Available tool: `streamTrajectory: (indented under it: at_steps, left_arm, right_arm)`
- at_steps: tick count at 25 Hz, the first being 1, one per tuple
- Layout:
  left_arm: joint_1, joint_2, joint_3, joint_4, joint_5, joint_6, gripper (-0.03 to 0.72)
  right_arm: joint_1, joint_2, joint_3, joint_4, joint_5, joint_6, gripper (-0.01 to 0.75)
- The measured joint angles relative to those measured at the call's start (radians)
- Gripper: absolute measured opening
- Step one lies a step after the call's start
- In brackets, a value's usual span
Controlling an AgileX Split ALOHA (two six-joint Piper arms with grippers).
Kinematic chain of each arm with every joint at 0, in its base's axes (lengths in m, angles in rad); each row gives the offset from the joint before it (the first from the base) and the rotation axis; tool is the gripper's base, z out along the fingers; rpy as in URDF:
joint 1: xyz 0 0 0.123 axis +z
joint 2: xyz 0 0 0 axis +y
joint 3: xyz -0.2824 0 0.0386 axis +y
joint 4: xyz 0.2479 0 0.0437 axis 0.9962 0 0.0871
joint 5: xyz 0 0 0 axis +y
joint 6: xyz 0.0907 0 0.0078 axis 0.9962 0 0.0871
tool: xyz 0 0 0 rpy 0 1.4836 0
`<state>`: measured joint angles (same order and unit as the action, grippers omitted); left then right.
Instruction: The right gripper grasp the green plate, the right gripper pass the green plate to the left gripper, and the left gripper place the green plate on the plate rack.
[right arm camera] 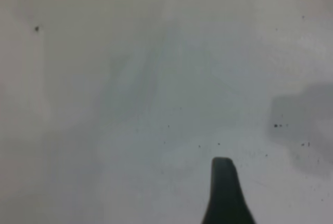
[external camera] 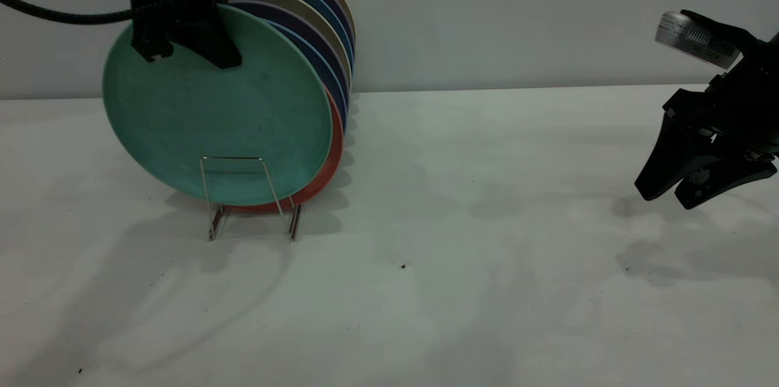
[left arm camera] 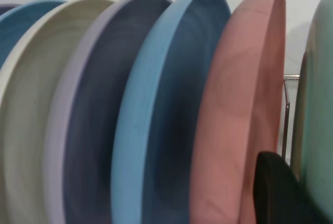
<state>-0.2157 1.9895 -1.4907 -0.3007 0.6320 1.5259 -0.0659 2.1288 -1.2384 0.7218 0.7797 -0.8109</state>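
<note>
The green plate (external camera: 219,125) is held on edge at the front of the plate rack (external camera: 231,157), its lower rim behind the front wire loop. My left gripper (external camera: 188,61) comes down from above and is shut on the plate's top rim. In the left wrist view one of its fingers (left arm camera: 281,193) sits between the green plate (left arm camera: 320,104) and the salmon-pink plate (left arm camera: 239,120). My right gripper (external camera: 672,195) hovers low over the table at the far right, open and empty. Only one of its fingers (right arm camera: 223,193) shows in the right wrist view.
Several more plates (external camera: 328,52), blue, purple and cream, stand in the rack behind the pink plate (external camera: 333,156). A rack wire (left arm camera: 286,114) shows between the pink and green plates. The white table (external camera: 462,265) stretches between the rack and the right arm.
</note>
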Motion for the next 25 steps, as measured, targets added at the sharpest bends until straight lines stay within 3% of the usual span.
streamTrajectory:
  at_steps: [6, 13, 21, 25]
  left_arm:
    - [0.0, 0.0, 0.0, -0.001, 0.017, 0.0, 0.344]
    - [0.0, -0.021, -0.001, -0.002, 0.074, -0.001, 0.503]
    - [0.0, -0.157, -0.001, -0.009, 0.108, -0.101, 0.544]
    - [0.007, -0.225, -0.001, -0.009, 0.102, -0.372, 0.545]
  right_arm:
    - [0.0, 0.0, 0.0, -0.002, -0.003, 0.0, 0.536]
    - [0.0, 0.0, 0.0, -0.003, -0.006, 0.002, 0.536]
    - [-0.001, 0.0, 0.0, -0.006, -0.018, 0.001, 0.536]
    - [-0.001, -0.005, -0.021, -0.036, -0.016, 0.002, 0.536]
